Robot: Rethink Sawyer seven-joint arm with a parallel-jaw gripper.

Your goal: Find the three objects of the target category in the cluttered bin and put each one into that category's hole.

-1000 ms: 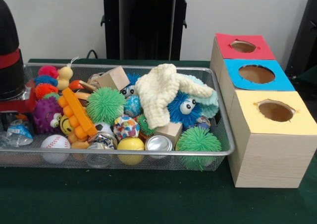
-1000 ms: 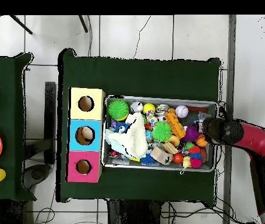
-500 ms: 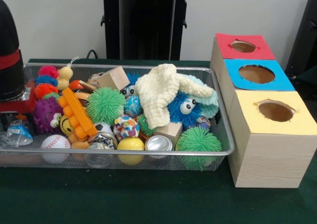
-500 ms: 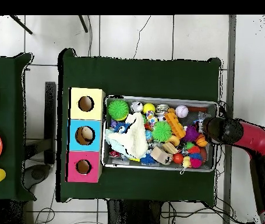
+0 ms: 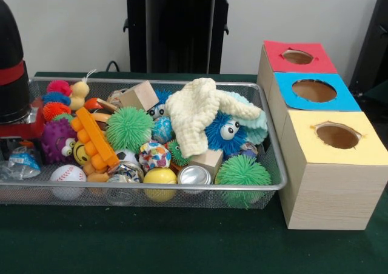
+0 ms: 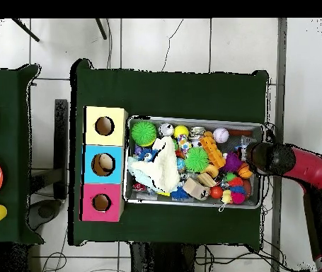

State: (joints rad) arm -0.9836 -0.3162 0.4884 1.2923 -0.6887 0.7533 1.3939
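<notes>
My hand point(image 5: 15, 113) hangs at the bin point(image 5: 182, 192) end; grip state indiscernible. Risk: snagging the draped cloth point(image 5: 197, 116), spilling toys.

The wire mesh bin point(image 5: 267, 186) is mostly full, with some bare floor showing at the end under the arm. A cream knitted cloth point(image 5: 197, 117) drapes high over the right half, covering a blue fuzzy googly-eyed ball point(image 5: 223, 132) and what lies beneath. An orange ridged plastic block point(image 5: 96, 137) lies slantwise across the left part. The red and black arm point(image 6: 291, 164) hangs over the bin's left end in the front view. The red point(image 5: 298, 57), blue point(image 5: 314, 91) and yellow point(image 5: 337, 136) holes of the wooden box stand unblocked from above. The green table point(image 5: 151, 243) in front lies bare.
</notes>
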